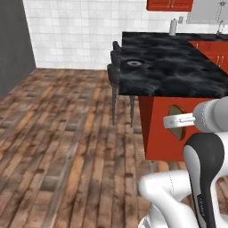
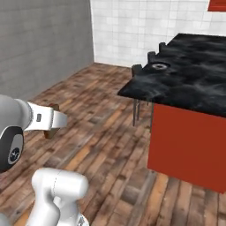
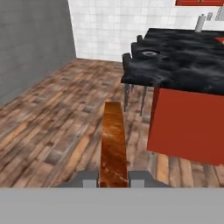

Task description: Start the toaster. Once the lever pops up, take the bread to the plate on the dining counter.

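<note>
The dining counter, black marble-look top on a red base, fills the upper right toward two o'clock. The plate lies on its near-left part, close to the edge where dark stools stand. At three o'clock the gripper holds the bread edge-on before the red base.

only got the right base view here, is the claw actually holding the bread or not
observer: Yes. In the hand view the tan, brown-crusted bread slice stands edge-on, pinched between the claw fingertips.
operator: ok, anything up ahead i'm missing
observer: A white upright cylinder stands at the far edge of the black marble-look dining counter, well beyond the small round navy-rimmed plate.
</note>
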